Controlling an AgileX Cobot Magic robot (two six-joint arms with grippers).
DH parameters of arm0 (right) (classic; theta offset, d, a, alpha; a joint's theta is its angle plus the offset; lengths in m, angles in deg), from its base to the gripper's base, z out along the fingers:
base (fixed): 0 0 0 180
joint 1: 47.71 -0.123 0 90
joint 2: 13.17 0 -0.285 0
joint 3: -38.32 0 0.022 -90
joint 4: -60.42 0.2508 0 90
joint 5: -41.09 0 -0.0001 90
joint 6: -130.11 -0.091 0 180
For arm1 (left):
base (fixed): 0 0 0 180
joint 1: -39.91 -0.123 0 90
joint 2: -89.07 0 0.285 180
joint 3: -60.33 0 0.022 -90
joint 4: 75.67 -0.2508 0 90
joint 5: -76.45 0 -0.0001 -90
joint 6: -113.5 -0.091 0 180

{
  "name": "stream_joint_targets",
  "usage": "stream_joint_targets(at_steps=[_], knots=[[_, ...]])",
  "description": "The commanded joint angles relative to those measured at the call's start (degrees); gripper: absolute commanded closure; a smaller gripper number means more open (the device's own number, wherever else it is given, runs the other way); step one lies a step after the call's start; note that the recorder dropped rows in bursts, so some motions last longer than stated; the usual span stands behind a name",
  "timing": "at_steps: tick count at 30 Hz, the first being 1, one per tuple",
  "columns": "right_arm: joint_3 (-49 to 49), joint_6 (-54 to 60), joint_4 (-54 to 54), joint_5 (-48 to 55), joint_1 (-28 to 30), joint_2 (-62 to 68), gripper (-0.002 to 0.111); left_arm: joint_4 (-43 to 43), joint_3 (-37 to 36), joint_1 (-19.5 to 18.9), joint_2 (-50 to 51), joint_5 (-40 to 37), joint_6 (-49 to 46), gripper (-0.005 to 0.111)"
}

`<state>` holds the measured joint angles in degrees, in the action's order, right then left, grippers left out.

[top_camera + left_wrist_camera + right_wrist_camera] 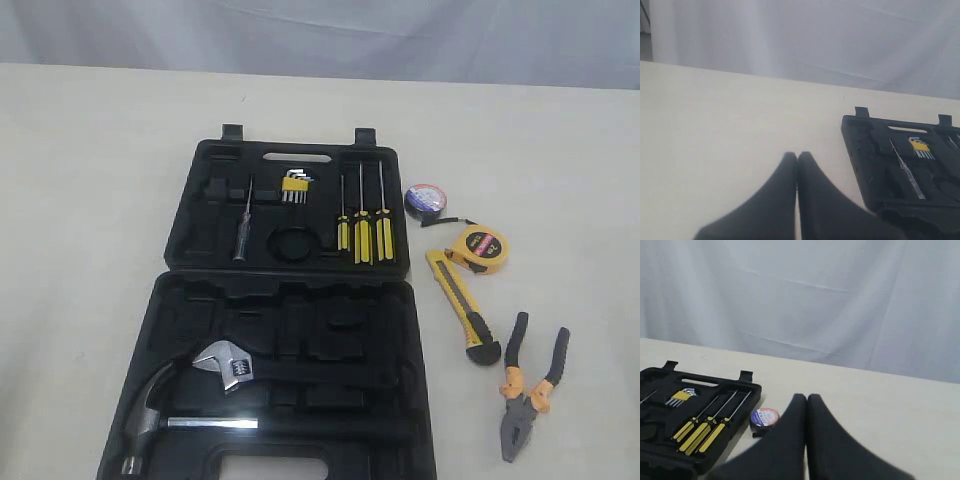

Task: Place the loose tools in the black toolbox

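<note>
Starting step: left gripper (797, 156), right gripper (806, 398) both pinched closed, empty; next, we reckon, open over tape roll (426, 199), two o'clock off toolbox (190, 215).

Steel and yellow-handled tools lying still, a cream worktop (80, 200) spreading around them.
A steel hammer (150, 405) is lying at the lower left of the exterior view, with a silver adjustable wrench (228, 364) sitting just above it. Three yellow-handled screwdrivers (362, 235) are lying side by side at upper centre, with hex keys (295, 186) to their left.
</note>
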<state>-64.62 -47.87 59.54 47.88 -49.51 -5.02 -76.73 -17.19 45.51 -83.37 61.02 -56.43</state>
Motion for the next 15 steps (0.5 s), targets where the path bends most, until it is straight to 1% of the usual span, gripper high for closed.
stream_joint_targets(at_steps=[1,6,8,12,15], knots=[[0.17,-0.43,-0.02,-2.00,0.33,-0.37,0.109,-0.22,0.30,0.33,0.23,-0.07,-0.02,0.107],[0.17,-1.30,0.88,-7.88,0.33,-0.37,0.109,-0.22,0.30,0.33,0.23,-0.07,-0.02,0.107],[0.17,-3.83,4.58,-9.10,0.33,-0.37,0.109,-0.22,0.30,0.33,0.23,-0.07,-0.02,0.107],[0.17,-12.42,14.17,-9.90,0.33,-0.37,0.109,-0.22,0.30,0.33,0.23,-0.07,-0.02,0.107],[0.17,-12.72,14.49,-8.42,0.33,-0.37,0.109,-0.22,0.30,0.33,0.23,-0.07,-0.02,0.107]])
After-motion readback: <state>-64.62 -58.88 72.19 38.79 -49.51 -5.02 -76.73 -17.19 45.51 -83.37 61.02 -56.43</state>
